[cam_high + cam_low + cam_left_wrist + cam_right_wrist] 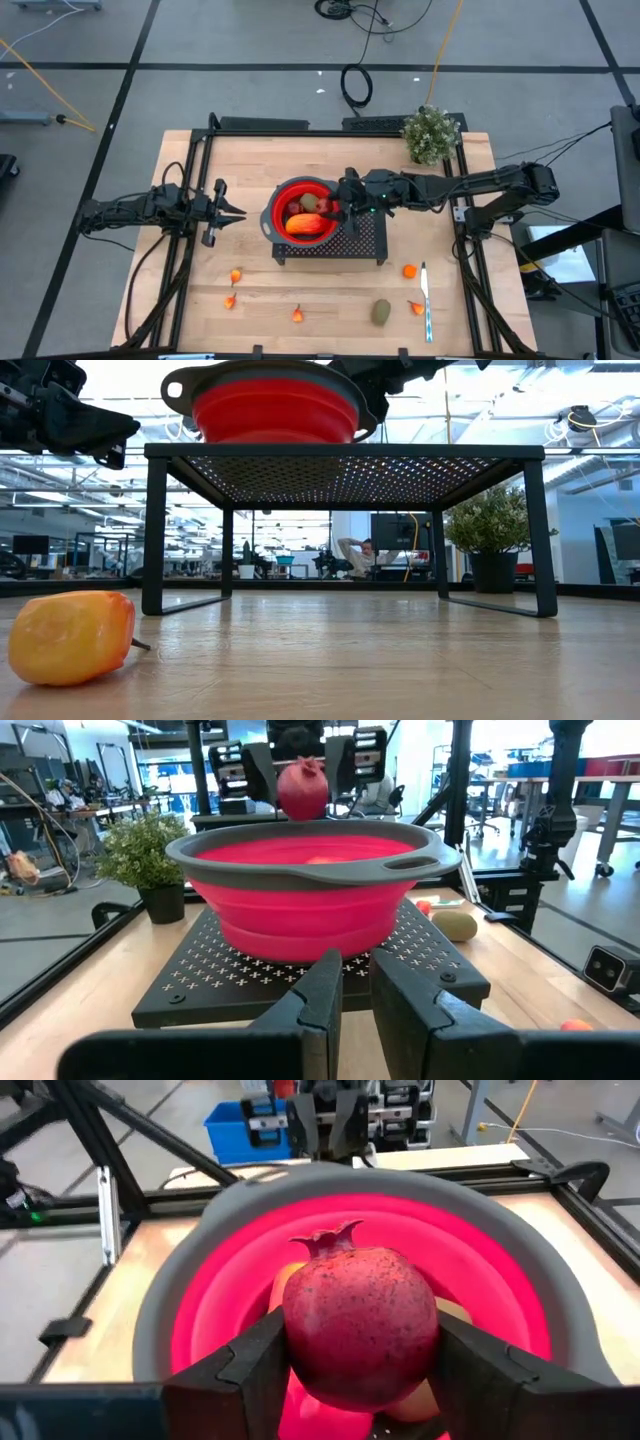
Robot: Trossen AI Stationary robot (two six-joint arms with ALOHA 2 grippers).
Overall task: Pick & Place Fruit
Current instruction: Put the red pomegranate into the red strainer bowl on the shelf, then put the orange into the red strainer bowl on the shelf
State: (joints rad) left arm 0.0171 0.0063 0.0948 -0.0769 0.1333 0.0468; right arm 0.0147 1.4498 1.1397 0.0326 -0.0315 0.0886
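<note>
Right wrist view: our right gripper (360, 1370) clamps pomegranate (360, 1325) over red bowl (190, 1310) | left gripper (345, 1005) nearly closed, idle | several fruits (381, 312) left on table

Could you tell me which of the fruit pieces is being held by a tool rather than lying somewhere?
The dark red pomegranate: it sits between the right tool's fingers above the red bowl, while the other pieces lie in the bowl or on the table.
</note>
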